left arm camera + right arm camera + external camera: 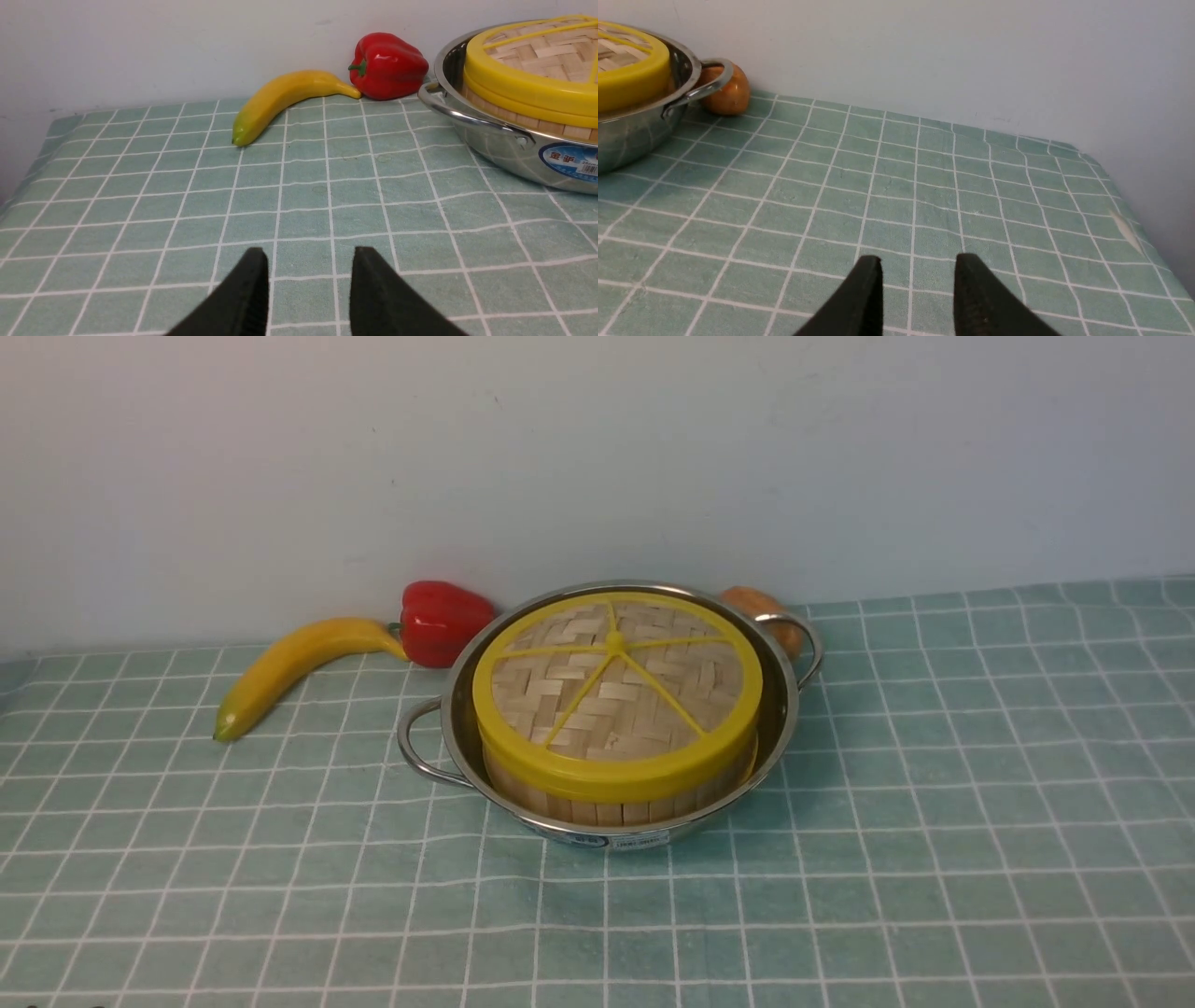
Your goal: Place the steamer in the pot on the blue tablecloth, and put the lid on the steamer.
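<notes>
The shiny steel pot [784, 709] stands on the blue tablecloth [980, 784] near the wall. Inside it sits the bamboo steamer [607, 807], slat walls showing below its yellow rim. The woven lid [616, 686] with yellow spokes lies flat on top of the steamer. Neither gripper shows in the front view. In the left wrist view my left gripper [309, 254] hovers open over bare cloth, well away from the pot [495, 140] and the lid [532, 88]. My right gripper [918, 262] is open too, over empty cloth on the other side of the pot [630, 126].
A yellow banana [289, 667] and a red bell pepper [443, 621] lie left of the pot by the wall. A brown potato [761, 609] sits behind the pot's right handle. The white wall runs along the back; the cloth's right edge [1148, 242] is near.
</notes>
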Controlling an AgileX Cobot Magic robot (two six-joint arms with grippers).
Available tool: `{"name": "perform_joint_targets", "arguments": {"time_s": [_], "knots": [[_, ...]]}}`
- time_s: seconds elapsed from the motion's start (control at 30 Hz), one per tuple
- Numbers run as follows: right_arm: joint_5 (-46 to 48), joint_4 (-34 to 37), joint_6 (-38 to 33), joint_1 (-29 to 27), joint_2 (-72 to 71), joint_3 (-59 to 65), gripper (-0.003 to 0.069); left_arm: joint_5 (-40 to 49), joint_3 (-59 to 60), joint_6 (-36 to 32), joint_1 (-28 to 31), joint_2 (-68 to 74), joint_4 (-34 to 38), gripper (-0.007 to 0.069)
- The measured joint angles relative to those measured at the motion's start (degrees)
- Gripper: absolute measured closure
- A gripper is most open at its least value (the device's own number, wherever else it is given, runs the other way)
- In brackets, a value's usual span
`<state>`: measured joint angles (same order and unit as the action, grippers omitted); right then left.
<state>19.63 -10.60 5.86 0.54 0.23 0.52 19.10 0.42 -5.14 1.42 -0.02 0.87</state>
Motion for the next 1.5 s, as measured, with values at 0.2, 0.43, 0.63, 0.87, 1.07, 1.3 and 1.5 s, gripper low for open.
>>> {"name": "perform_joint_targets", "arguments": {"time_s": [0.2, 0.43, 0.63, 0.87, 1.07, 1.3, 1.5], "knots": [[0.0, 0.0, 0.0, 0.0, 0.0, 0.0, 0.0417, 0.0, 0.0, 0.0, 0.0, 0.0, 0.0, 0.0382], [0.0, 0.0, 0.0, 0.2, 0.0, 0.0, 0.0417, 0.0, 0.0, 0.0, 0.0, 0.0, 0.0, 0.0382], [0.0, 4.3, 0.4, 0.7, 0.0, 0.0, 0.0417, 0.0, 0.0, 0.0, 0.0, 0.0, 0.0, 0.0382], [0.0, 6.4, 7.0, 1.2, 0.0, 0.0, 0.0417, 0.0, 0.0, 0.0, 0.0, 0.0, 0.0, 0.0382], [0.0, 7.3, 12.1, 1.2, 0.0, 0.0, 0.0417, 0.0, 0.0, 0.0, 0.0, 0.0, 0.0, 0.0382], [0.0, 7.5, 12.8, 1.2, 0.0, 0.0, 0.0417, 0.0, 0.0, 0.0, 0.0, 0.0, 0.0, 0.0382], [0.0, 7.5, 13.0, 1.2, 0.0, 0.0, 0.0417, 0.0, 0.0, 0.0, 0.0, 0.0, 0.0, 0.0382]]}}
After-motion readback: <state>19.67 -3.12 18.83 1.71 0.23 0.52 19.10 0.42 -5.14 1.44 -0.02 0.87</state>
